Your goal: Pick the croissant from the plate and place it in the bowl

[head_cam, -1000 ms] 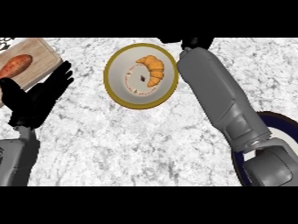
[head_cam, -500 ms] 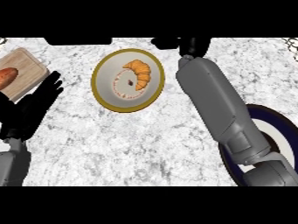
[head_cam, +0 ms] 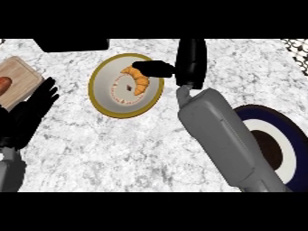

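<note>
Golden croissant [head_cam: 137,80] on plate [head_cam: 109,108], right hand [head_cam: 186,63] at its top end, thumb extended, unclenched; next: clasp, carry to bowl [head_cam: 296,149].

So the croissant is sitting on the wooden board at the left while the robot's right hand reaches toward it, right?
Not quite. The croissant lies on the gold-rimmed plate, not on the wooden board; the board holds a different reddish-orange food. The head view shows this. The right hand does reach to the croissant there.
</note>
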You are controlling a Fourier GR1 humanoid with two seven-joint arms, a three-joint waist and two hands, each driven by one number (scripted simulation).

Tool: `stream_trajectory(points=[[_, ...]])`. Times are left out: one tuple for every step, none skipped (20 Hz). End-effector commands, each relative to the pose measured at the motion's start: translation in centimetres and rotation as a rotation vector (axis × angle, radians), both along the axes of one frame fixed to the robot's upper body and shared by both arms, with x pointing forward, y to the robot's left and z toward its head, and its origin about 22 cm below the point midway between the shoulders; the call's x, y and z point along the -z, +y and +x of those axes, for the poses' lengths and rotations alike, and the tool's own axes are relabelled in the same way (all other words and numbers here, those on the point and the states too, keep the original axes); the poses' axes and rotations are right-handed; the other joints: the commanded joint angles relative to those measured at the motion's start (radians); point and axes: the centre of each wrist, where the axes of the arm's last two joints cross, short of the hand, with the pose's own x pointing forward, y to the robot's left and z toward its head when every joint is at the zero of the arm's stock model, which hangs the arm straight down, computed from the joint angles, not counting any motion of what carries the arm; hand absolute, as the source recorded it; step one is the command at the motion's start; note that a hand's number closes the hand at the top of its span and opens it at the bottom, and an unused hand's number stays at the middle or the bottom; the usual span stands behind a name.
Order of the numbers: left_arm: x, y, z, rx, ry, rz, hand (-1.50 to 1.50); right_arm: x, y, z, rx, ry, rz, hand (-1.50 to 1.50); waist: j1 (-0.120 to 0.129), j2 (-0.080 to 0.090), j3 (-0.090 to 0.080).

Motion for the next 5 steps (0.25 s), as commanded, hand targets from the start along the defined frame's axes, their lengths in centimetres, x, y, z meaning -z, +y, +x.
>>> stream_trajectory(points=[[0.0, 0.4, 0.0, -0.021, 0.009, 0.005, 0.00, -0.7, 0.7, -5.5, -0.135, -0.040, 0.135, -1.50, -0.008, -0.001, 0.000], [1.0, 0.4, -0.6, -0.013, 0.018, -0.016, 0.00, -0.5, 0.6, -6.8, -0.157, -0.037, 0.140, -1.50, -0.020, -0.004, 0.000], [-0.1, 0.3, -0.2, -0.012, -0.005, -0.003, 0.00, 1.0, 0.6, -8.5, -0.161, -0.023, 0.156, 1.50, -0.018, -0.002, 0.000], [1.3, 0.4, -0.4, -0.041, 0.004, 0.000, 0.00, 1.6, 0.3, -9.8, -0.170, -0.038, 0.121, 1.50, -0.035, 0.003, -0.001], [0.5, 0.9, -1.1, -0.021, -0.003, -0.004, 0.00, 2.6, 0.4, -11.1, -0.178, -0.009, 0.083, 1.50, -0.022, -0.004, -0.001]])
